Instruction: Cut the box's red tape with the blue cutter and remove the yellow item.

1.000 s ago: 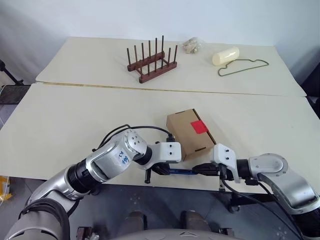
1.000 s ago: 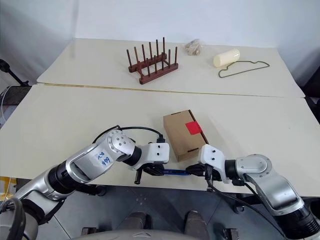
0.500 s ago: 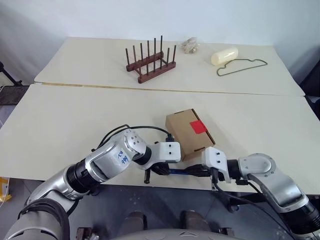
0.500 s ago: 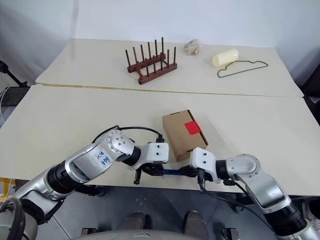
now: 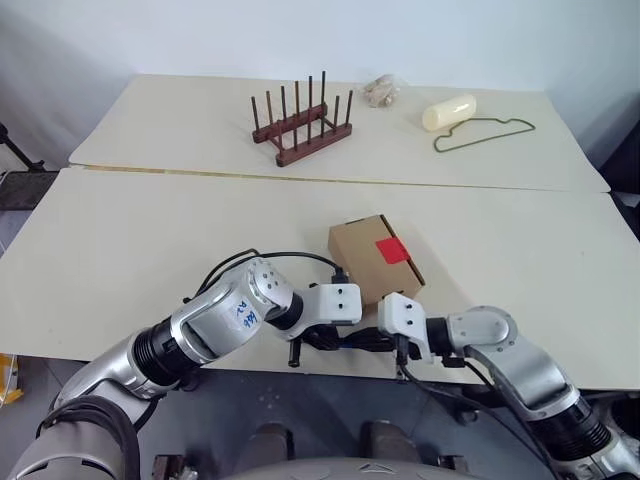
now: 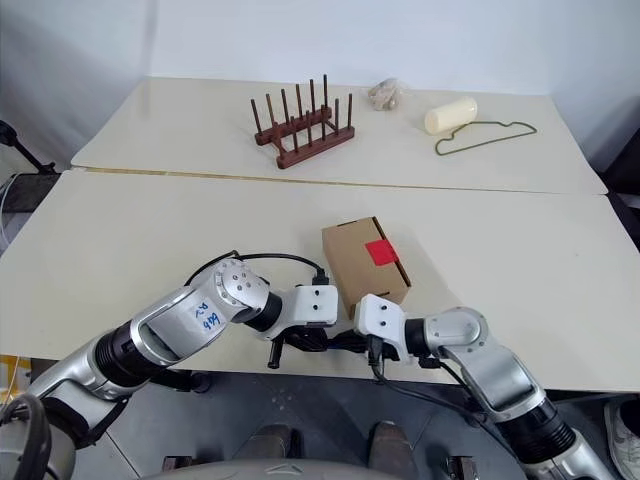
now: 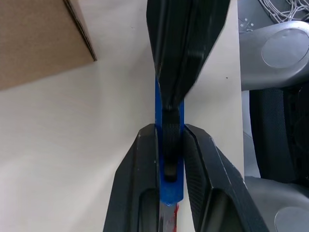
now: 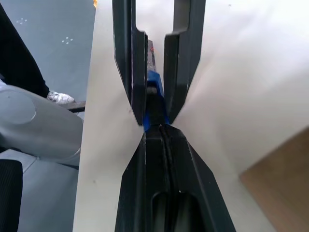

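Right end effector [image 5: 375,341] slid left along blue cutter [image 7: 169,191]; left unmoved.

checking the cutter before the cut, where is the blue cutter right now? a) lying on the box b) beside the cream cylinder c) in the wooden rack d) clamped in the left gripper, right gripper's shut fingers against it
d: the blue cutter sits between the left gripper fingers near the table edge, and the right gripper, shut, meets it end-on.

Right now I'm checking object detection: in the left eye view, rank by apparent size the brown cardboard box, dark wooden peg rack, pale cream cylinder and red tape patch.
1. Dark wooden peg rack and brown cardboard box: similar; the box is nearer, so unsure.
2. Pale cream cylinder.
3. Red tape patch.
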### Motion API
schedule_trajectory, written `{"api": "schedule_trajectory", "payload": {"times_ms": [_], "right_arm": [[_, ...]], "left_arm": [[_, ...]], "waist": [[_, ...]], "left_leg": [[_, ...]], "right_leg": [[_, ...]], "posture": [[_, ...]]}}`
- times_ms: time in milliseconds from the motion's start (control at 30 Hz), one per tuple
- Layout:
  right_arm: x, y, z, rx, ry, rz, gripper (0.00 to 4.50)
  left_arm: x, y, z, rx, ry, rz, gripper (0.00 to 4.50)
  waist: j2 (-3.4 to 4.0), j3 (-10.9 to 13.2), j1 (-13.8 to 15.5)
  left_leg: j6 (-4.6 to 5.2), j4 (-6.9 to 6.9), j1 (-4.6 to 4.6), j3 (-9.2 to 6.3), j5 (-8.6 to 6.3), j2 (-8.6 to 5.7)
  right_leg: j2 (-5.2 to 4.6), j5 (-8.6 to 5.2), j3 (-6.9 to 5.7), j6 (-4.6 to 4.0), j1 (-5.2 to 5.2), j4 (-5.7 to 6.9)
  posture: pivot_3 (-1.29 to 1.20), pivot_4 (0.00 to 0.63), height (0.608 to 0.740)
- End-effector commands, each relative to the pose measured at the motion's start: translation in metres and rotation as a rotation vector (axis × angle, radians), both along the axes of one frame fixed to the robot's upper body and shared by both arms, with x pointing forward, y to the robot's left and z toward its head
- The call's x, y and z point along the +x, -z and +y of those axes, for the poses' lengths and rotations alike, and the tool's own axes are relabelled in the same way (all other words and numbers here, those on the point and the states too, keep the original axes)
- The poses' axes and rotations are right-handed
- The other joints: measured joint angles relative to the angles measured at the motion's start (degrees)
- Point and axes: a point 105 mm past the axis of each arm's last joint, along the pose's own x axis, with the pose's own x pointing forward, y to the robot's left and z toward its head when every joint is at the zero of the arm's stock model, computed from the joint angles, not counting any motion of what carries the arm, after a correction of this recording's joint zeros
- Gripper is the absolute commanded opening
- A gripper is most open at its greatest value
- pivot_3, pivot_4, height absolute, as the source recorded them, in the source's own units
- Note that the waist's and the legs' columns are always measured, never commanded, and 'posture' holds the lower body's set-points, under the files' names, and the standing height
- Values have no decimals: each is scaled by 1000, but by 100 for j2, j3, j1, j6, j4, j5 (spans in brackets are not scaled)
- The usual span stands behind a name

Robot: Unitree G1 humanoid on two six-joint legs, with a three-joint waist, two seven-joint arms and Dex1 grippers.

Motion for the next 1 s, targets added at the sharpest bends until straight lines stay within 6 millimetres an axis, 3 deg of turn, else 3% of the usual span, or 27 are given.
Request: {"api": "schedule_trajectory", "payload": {"times_ms": [33,100,333,467,633,800,1000], "right_arm": [[-8,4,6,8,-13,36,25],[-8,0,1,25,10,42,25],[-20,-48,-38,179,82,191,25],[-20,-79,-78,243,280,370,895],[-27,-88,-93,209,435,657,2646],[-25,-99,-74,319,492,784,4388],[-19,-93,-54,394,508,784,4448]], "left_arm": [[-3,9,5,22,-17,29,399],[-2,9,7,19,-17,13,399],[4,2,23,-126,82,-219,399],[-3,-20,34,-294,207,-483,399],[2,-32,32,-394,193,-599,399],[2,-38,17,-471,221,-637,399],[-1,-40,7,-519,249,-604,399]], "waist": [[0,0,0],[0,0,0],[6,7,-59],[22,18,-39],[23,18,33],[25,20,29],[24,20,25]], "left_leg": [[1,0,0,0,-1,0],[2,0,-1,0,-1,0],[-3,-22,4,-10,-1,10],[-5,-46,3,-24,0,17],[-11,-66,-2,-13,3,22],[5,-69,-27,10,-4,6],[12,-69,-45,21,-11,6]], "right_leg": [[0,0,0,0,0,0],[0,0,0,0,0,0],[-3,0,5,0,-6,-12],[-11,1,3,-3,-9,-33],[-15,19,-11,-25,-8,-87],[-32,27,-34,-14,-7,-111],[-29,41,-68,13,-11,-117]], "posture": [[0,150,740],[0,150,740],[0,150,740],[0,150,740],[0,150,740],[0,150,740],[0,150,740]]}}
